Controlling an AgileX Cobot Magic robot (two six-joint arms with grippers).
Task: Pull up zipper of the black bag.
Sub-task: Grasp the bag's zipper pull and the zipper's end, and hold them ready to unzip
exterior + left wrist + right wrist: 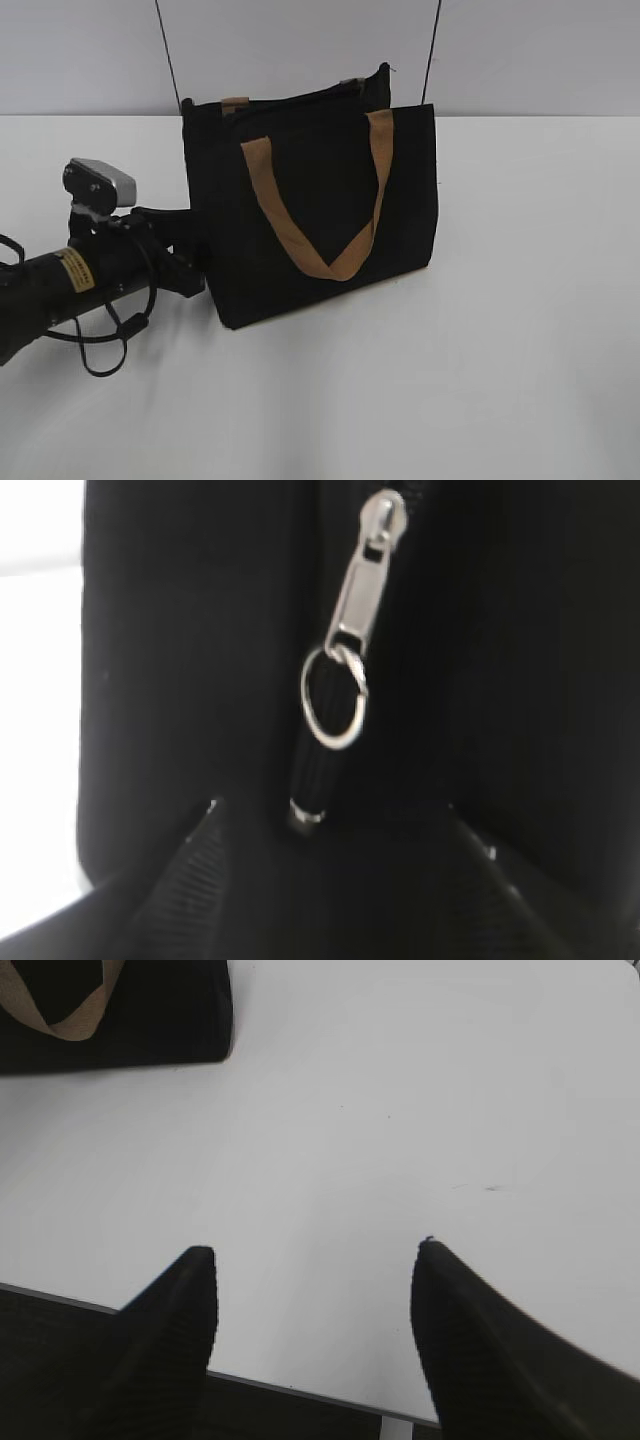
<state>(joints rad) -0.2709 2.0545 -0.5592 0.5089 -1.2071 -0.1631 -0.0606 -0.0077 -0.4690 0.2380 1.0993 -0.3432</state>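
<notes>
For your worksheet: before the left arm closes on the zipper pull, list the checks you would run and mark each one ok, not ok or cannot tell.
1. Boxy black fabric bag stands upright on the white table: ok.
2. Silver metal zipper pull with ring is centred ahead of the left gripper: ok.
3. Left gripper open around the pull: cannot tell, fingers are dark against the fabric.
4. Right gripper open and clear of the bag: ok.
5. Tan webbing handle hangs clear of the zipper: ok.
</notes>
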